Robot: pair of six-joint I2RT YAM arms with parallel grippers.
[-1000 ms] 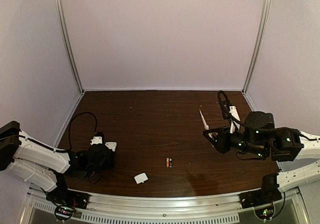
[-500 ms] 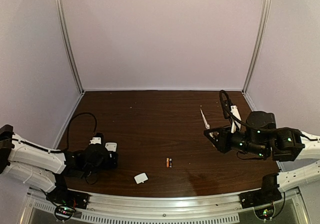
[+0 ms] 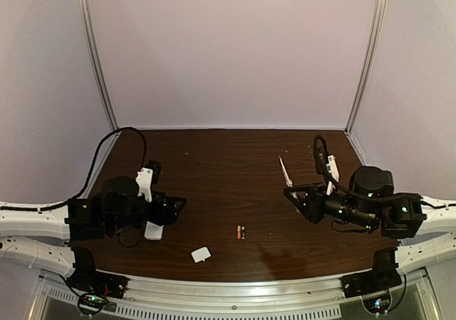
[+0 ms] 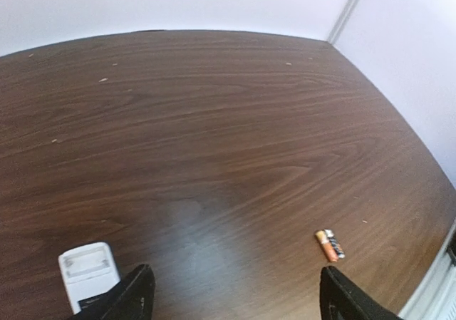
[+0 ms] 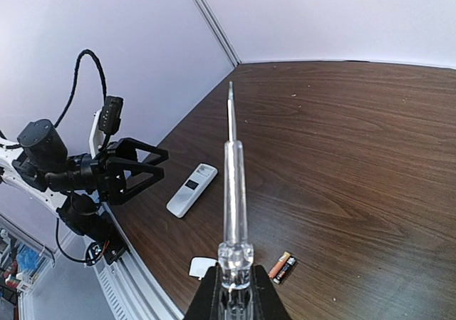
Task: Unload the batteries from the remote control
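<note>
The dark wood-grain surface [image 3: 228, 164] is running from the pale back wall [image 3: 228, 56] to the metal rail [image 3: 235, 292] at its near edge. The white remote control [image 3: 153, 230] is lying flat on it toward the near left, its small dark window facing up. The two batteries [image 3: 241, 232] are lying side by side and touching, orange-copper and dark, near the middle of the front strip. A smaller white cover piece [image 3: 201, 254] is resting between the remote control and the batteries, closer to the rail than either and touching neither. A few pale specks are showing farther back.
</note>
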